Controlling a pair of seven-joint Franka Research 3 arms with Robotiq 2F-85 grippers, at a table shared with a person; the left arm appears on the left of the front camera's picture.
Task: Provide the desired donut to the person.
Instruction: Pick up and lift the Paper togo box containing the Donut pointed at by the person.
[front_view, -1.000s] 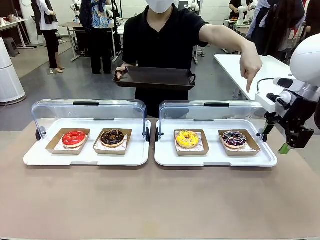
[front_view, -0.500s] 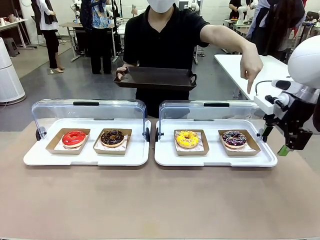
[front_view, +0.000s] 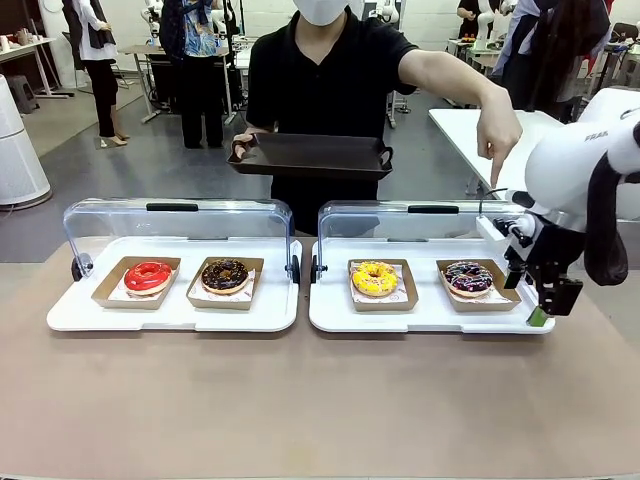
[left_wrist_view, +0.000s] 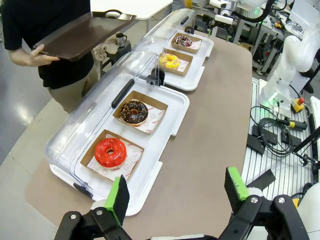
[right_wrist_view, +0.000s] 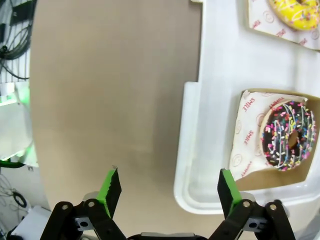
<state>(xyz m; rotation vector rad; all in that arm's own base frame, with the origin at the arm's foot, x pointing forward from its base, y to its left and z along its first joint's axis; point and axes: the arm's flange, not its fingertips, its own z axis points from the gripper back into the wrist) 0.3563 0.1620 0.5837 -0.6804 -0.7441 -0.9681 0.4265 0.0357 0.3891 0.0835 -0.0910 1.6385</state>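
Pointing down with one hand (front_view: 498, 130), the person (front_view: 330, 70) picks out the sprinkled donut (front_view: 468, 277) at the right display case's (front_view: 420, 314) three o'clock end. The right gripper (front_view: 545, 308) hovers at its four o'clock, spread wide and empty. Grasping it and delivering to the dark tray (front_view: 310, 155) remain, I'd say.

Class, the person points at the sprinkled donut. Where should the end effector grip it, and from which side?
Probably the near wall of its cardboard tray, coming from above on the robot's side: the sprinkled donut lies flat, icing up, and the raised clear lid blocks the far side.
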